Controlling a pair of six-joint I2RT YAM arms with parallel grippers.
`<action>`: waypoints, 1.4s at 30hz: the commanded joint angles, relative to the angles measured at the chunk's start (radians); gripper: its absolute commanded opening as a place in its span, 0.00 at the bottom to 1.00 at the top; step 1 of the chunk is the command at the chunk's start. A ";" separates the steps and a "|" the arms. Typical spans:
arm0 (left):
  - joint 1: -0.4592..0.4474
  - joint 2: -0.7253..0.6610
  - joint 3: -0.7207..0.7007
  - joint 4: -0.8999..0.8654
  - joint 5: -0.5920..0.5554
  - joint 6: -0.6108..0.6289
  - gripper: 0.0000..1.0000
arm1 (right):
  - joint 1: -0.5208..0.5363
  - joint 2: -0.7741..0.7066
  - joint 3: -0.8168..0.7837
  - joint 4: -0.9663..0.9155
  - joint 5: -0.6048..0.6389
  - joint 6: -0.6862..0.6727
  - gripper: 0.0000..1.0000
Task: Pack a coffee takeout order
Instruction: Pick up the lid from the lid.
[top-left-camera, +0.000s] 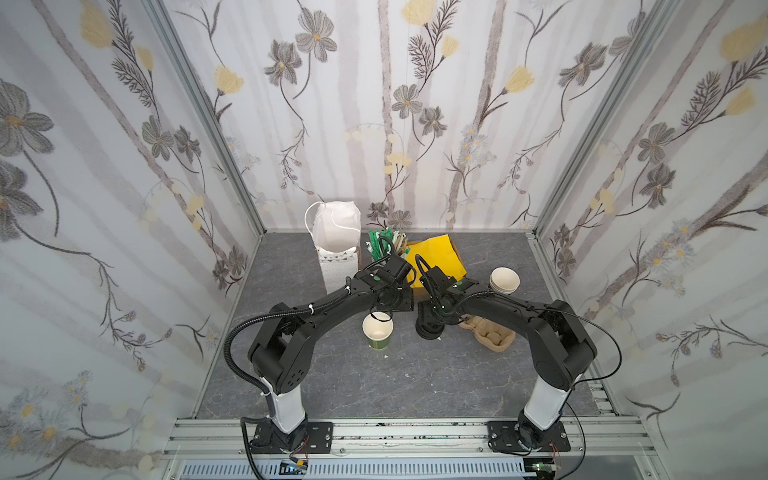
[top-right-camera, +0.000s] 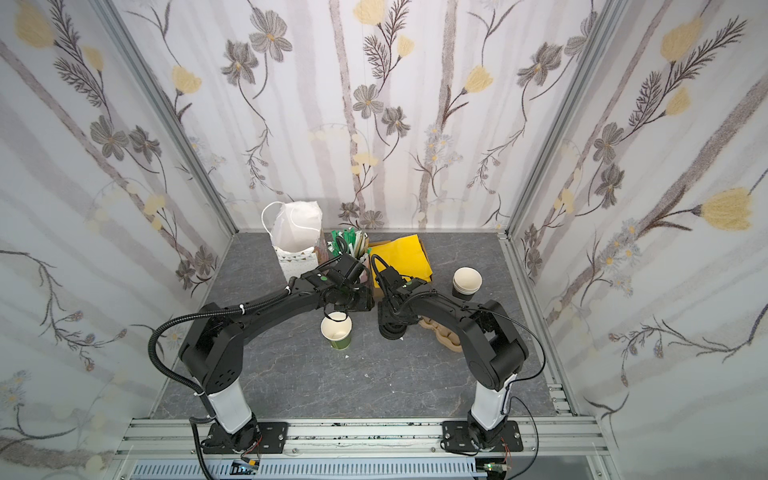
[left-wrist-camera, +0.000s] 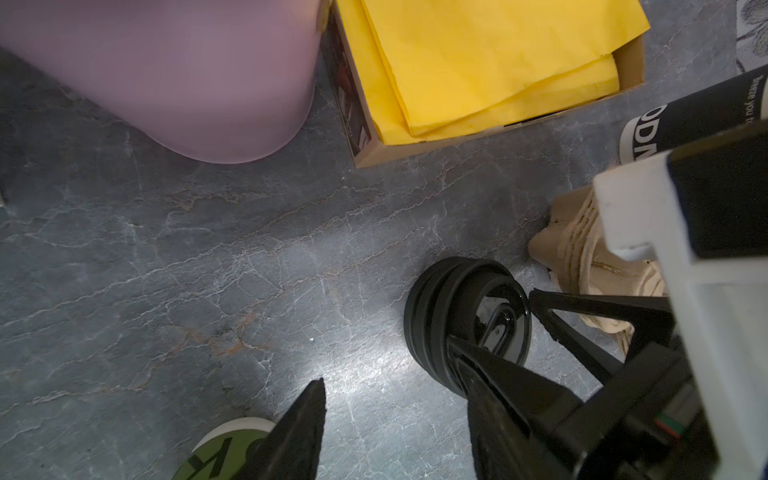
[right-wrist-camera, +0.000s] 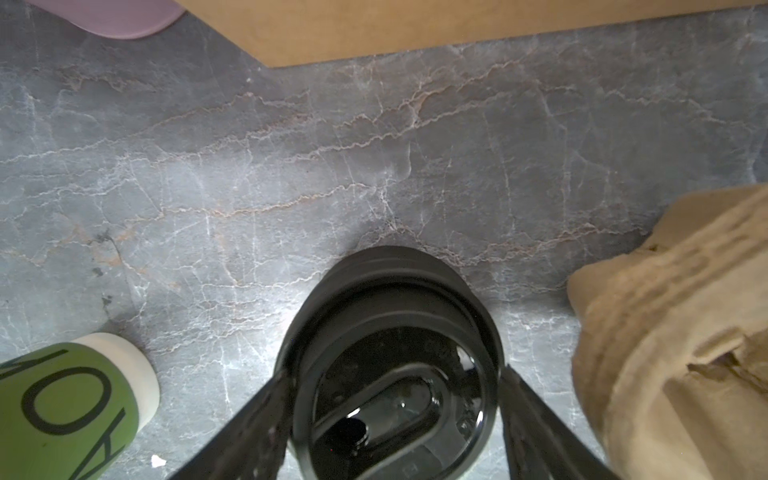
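Observation:
The green paper cup (top-left-camera: 377, 332) stands lidless on the grey table, showing its cream inside. My left gripper (left-wrist-camera: 390, 370) hangs open just behind the cup (left-wrist-camera: 224, 449), with only table between its fingers. To the right, my right gripper (right-wrist-camera: 395, 370) is open around the top black lid (right-wrist-camera: 395, 399) of a small stack of lids (top-left-camera: 430, 330), one finger on each side of the rim. Folded yellow napkins (top-left-camera: 436, 257) lie in a cardboard box at the back. Thin sticks (top-left-camera: 384, 245) stand in a pink holder (left-wrist-camera: 166, 83) beside it.
A white paper bag (top-left-camera: 336, 237) stands at the back left. A stack of lidless black cups (top-left-camera: 504, 281) sits at the right. The tan pulp carrier (top-left-camera: 492, 336) lies right of the lid stack, partly under my right arm.

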 joint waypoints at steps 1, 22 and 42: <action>0.000 0.004 0.001 0.005 0.003 0.000 0.58 | 0.004 -0.001 0.014 0.004 -0.011 0.006 0.77; 0.003 -0.009 -0.001 0.004 0.005 0.019 0.58 | 0.012 0.033 0.025 0.004 -0.021 0.020 0.77; 0.005 0.028 -0.005 0.009 0.069 0.008 0.58 | 0.019 -0.020 0.020 -0.015 -0.005 0.033 0.67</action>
